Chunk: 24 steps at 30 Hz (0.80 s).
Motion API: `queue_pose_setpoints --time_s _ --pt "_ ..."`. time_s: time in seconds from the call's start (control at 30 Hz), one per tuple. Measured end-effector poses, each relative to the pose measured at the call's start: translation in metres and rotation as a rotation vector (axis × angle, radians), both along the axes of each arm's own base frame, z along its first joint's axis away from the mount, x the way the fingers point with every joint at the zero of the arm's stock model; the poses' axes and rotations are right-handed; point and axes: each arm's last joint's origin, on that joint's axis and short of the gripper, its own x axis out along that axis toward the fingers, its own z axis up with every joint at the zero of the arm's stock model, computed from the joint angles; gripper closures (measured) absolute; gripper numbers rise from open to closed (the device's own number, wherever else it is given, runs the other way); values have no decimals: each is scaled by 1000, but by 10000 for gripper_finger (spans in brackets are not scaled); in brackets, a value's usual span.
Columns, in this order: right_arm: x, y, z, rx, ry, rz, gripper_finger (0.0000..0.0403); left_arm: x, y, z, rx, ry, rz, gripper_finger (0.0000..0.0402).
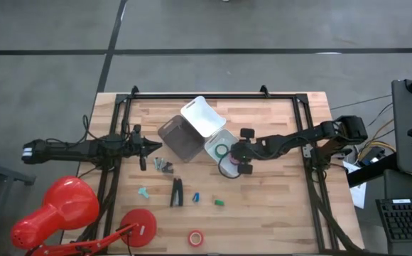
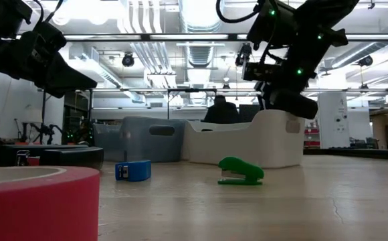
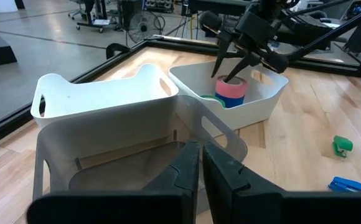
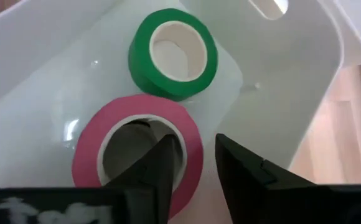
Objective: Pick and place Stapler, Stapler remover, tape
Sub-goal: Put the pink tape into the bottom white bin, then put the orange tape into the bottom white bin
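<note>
My right gripper [image 4: 199, 163] reaches down into the white bin [image 1: 213, 139] and is partly open at a pink tape roll [image 4: 137, 155]. A green roll [image 4: 173, 53] lies flat on the bin floor beside it. In the left wrist view a blue roll [image 3: 233, 101] sits right under the pink one. A red roll [image 1: 196, 237] lies flat near the table's near edge. The black stapler [image 1: 177, 192] lies on the wood, and no gripper touches it. My left gripper [image 1: 155, 148] hovers shut and empty just left of the grey bin [image 1: 180, 139]. My right gripper straddles the pink roll's ring wall [image 4: 196, 146], with one finger [image 4: 168, 163] inside the core and the other [image 4: 246, 171] outside. The fingers come from above, slanting down into the bin. I cannot tell whether the roll rests on the blue roll below it.
A second white bin [image 1: 202, 116] stands behind the grey one. Small green [image 1: 219, 202], blue [image 1: 196, 196] and teal [image 1: 144, 192] items lie around the stapler, and a small grey item [image 1: 163, 165] lies near my left gripper. A red lamp [image 1: 57, 210] fills the near-left corner.
</note>
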Motion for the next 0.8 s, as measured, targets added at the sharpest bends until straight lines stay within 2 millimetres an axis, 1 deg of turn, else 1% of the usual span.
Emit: queue_pose_setpoints --time_s 0.13,0.23,0.33,0.43,0.53,0.67,0.8 --pt "4 1 9 -4 -21 0 258 0 0 0 0 0 0 376" --pt "9 3 21 -1 -48 3 243 0 0 0 0 0 0 378" --pt "16 9 36 3 -95 20 234 0 0 0 0 0 0 378" --pt "25 23 50 46 -160 59 229 0 0 0 0 1 0 376" --pt "33 41 60 157 -239 147 227 0 0 0 0 1 0 378" --pt "44 71 67 279 -313 260 230 0 0 0 0 1 0 378" --pt "47 97 70 291 -311 333 239 0 0 0 0 2 0 376"
